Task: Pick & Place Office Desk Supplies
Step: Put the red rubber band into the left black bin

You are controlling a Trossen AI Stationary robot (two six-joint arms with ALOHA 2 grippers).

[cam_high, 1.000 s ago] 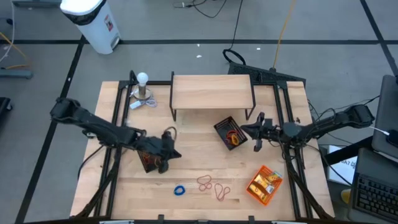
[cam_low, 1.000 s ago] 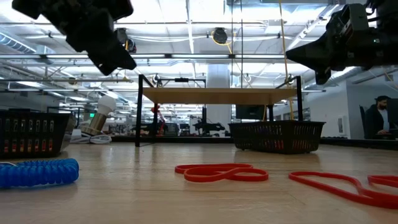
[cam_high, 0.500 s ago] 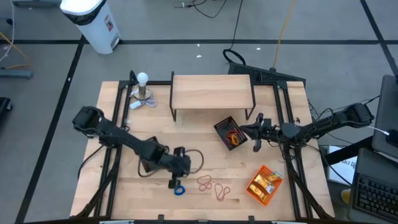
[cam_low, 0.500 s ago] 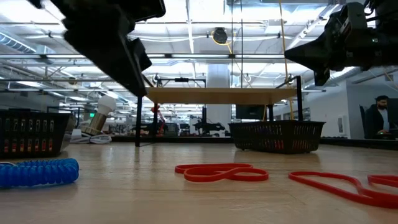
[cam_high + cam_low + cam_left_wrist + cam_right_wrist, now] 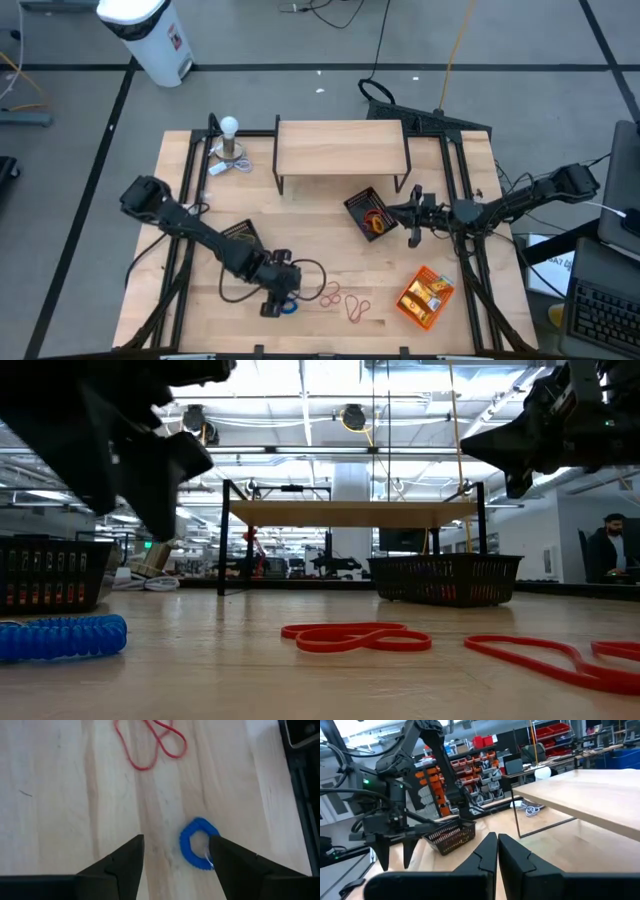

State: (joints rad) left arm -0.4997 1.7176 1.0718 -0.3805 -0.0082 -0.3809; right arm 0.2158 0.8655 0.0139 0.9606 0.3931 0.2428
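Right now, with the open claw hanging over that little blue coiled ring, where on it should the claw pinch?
Probably across one side of the blue ring, coming straight down. It lies flat on the table, so only its rim offers anything to pinch: one finger in the hole, one outside. The left gripper, fingers apart, hangs just above it; one finger is already by the rim. The red bands lie clear.

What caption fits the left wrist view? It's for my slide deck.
Left gripper, jaws open, above the blue coiled loop; red rubber bands lie beyond.
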